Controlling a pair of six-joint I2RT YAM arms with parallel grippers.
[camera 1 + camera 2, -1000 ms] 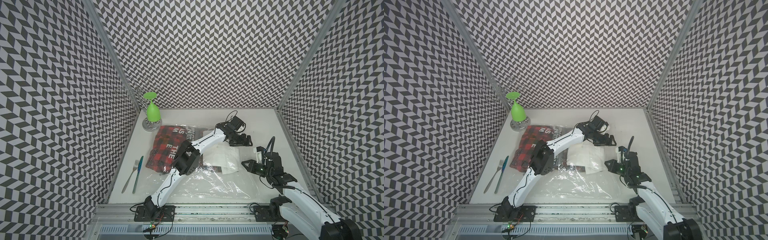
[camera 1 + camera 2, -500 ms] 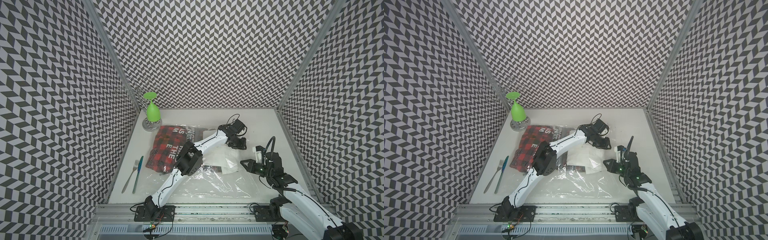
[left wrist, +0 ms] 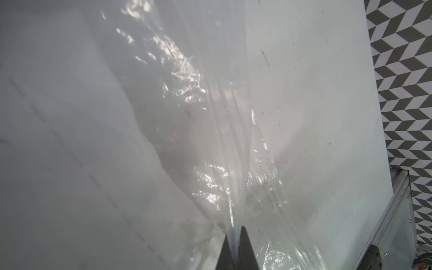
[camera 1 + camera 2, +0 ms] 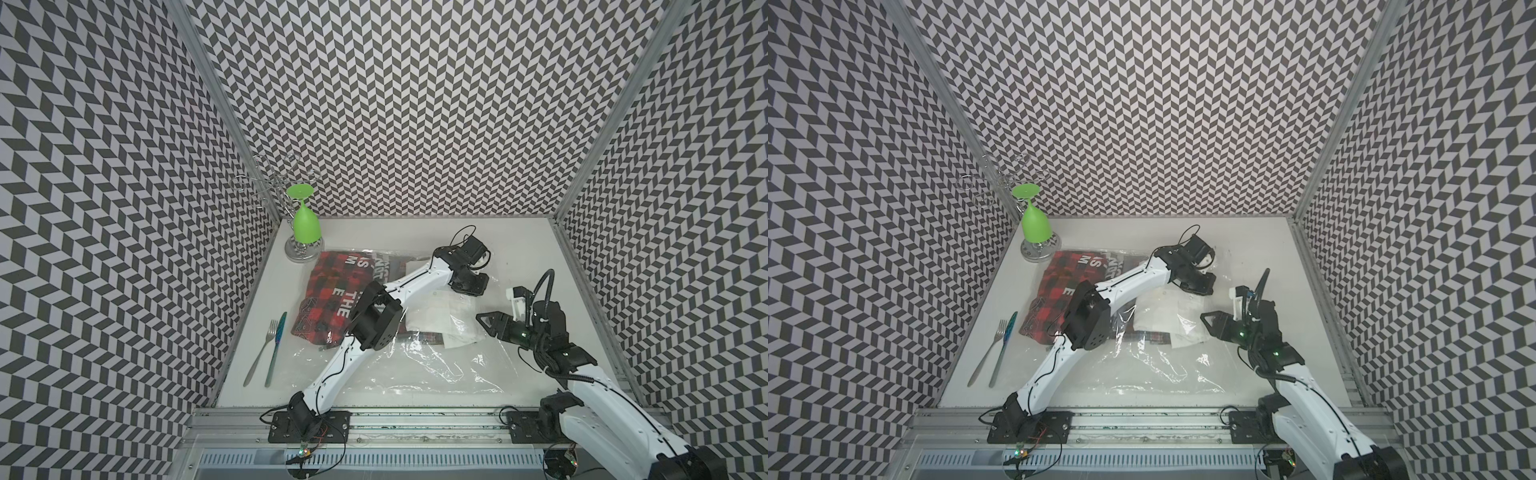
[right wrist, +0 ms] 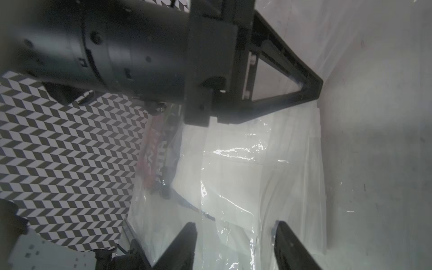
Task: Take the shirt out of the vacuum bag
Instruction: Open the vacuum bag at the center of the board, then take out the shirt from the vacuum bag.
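Vacuum bag (image 4: 415,365) film pinched in closed left gripper (image 3: 235,231); right gripper (image 5: 235,223) agape, empty; "THE" legible on red-plaid shirt (image 4: 328,291)

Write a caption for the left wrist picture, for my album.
The left tool pinches a fold of the crinkly clear vacuum bag on the white table.

There was one vacuum bag (image 4: 415,365), one red plaid shirt (image 4: 332,291), one white folded cloth (image 4: 440,316). I counted one fork (image 4: 261,353), one knife (image 4: 275,353), one green glass (image 4: 306,224), one wire rack (image 4: 300,253). And two robot arms: the left arm (image 4: 415,280), the right arm (image 4: 602,395).
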